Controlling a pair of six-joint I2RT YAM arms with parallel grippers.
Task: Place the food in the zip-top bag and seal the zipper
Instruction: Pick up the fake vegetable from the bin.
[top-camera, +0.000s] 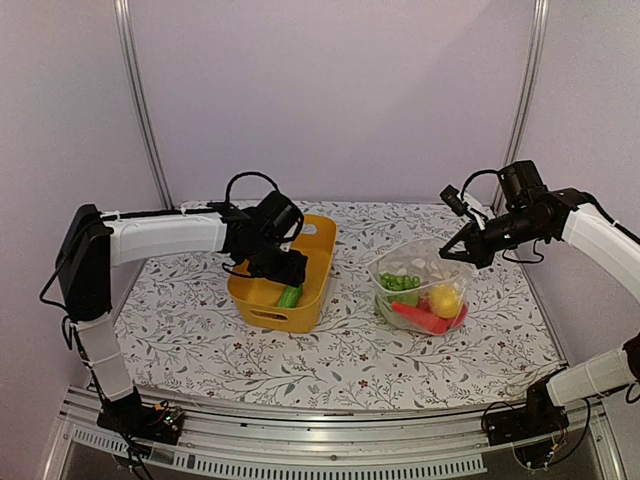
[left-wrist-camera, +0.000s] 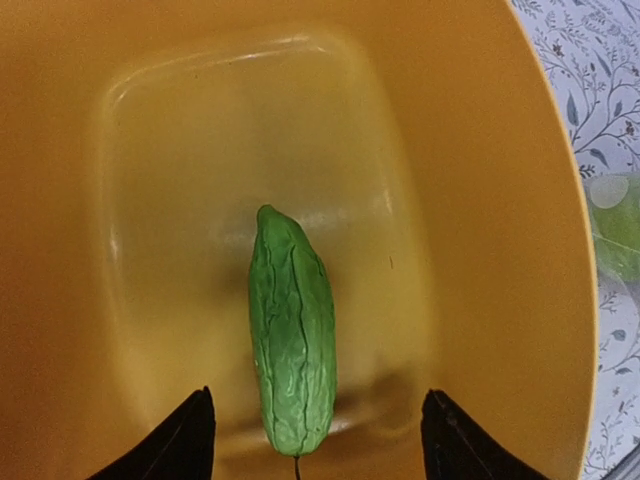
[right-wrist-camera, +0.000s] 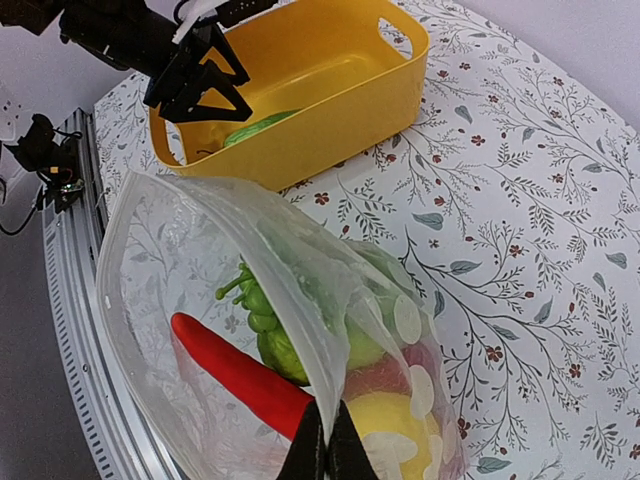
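Over yellow basket (top-camera: 300, 315), L jaws apart above green cucumber (left-wrist-camera: 292, 330); R jaws clamped on zip-top bag (right-wrist-camera: 200, 230) rim.

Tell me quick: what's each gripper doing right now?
Left gripper: open, jaws either side of the green vegetable in the yellow basket.
Right gripper: shut on the edge of the zip-top bag.
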